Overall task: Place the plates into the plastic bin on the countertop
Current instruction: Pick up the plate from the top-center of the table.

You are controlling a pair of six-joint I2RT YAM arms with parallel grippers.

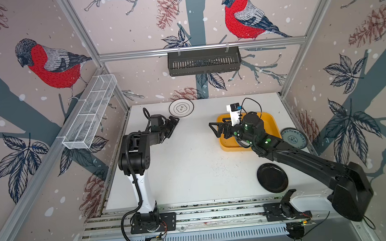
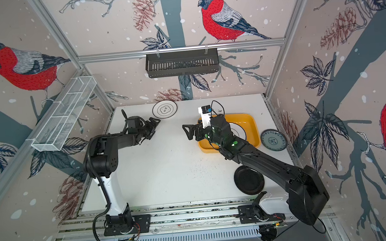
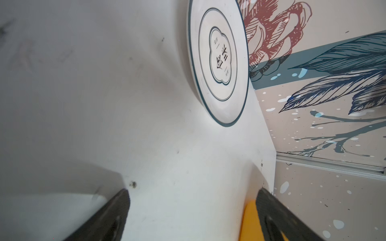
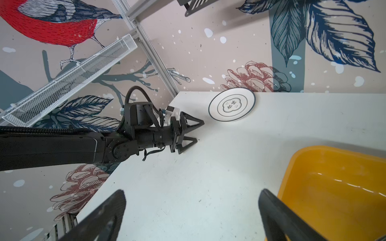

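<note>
A white plate with a black flower outline (image 1: 181,108) (image 2: 164,109) (image 3: 218,62) (image 4: 231,106) lies flat at the back of the countertop (image 1: 191,168). My left gripper (image 1: 173,127) (image 3: 193,189) (image 4: 200,130) hovers open just short of it, holding nothing. The yellow plastic bin (image 1: 269,119) (image 2: 251,126) (image 4: 334,187) sits at the back right, with a white dark-rimmed plate (image 2: 238,131) partly hidden under my right arm. My right gripper (image 1: 212,130) (image 2: 186,132) (image 4: 192,190) is open and empty beside the bin's left edge. A blue-green plate (image 1: 294,138) and a black plate (image 1: 272,177) lie on the countertop outside the bin.
A black slotted basket (image 1: 204,61) hangs on the back rail. On the left wall is a white wire mesh rack (image 1: 90,112). Aluminium rails (image 1: 195,216) carrying both arm bases edge the front. Patterned walls close in the back and both sides.
</note>
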